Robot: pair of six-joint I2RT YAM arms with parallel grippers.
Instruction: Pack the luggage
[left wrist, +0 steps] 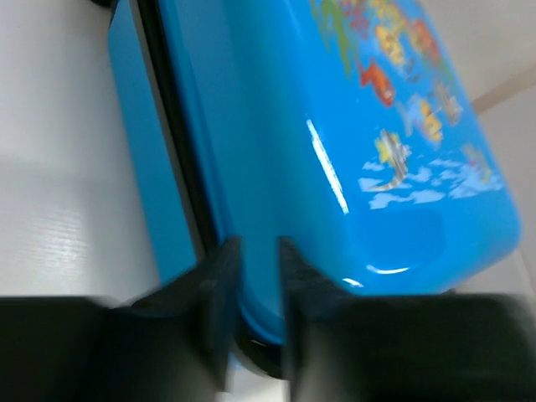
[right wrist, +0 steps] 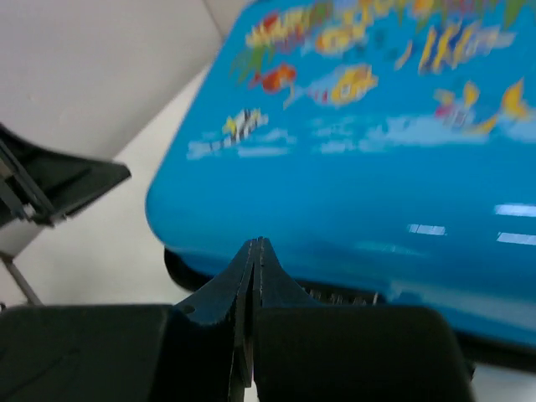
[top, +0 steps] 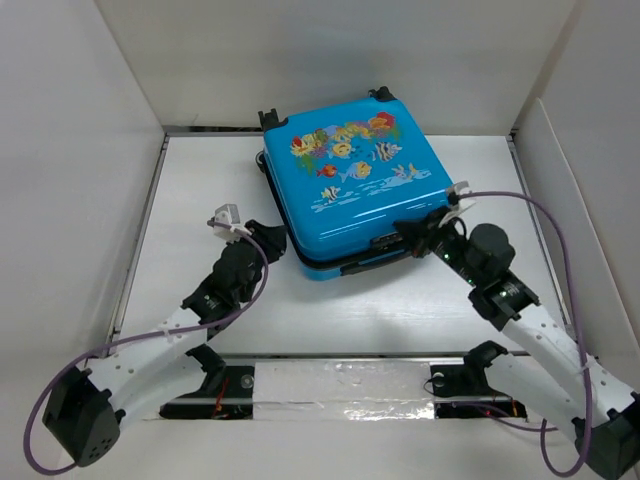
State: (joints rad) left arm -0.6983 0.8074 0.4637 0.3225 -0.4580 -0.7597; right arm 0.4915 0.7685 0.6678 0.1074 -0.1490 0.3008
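I am holding both arms extended from their bases at the near edge.

The left arm (top: 150, 345) is reaching far and to the right, with its wrist angling toward the centre. The left gripper (top: 270, 238) is standing with its jaws a narrow gap apart, and its fingers (left wrist: 219, 289) are lying parallel.

The right arm (top: 545, 335) is reaching far and to the left. The right gripper (top: 412, 236) is resting with its fingertips (right wrist: 249, 260) pressed together, and nothing is showing between them.

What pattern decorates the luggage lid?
Cartoon fish and coral on bright blue luggage; clearest in the top view.
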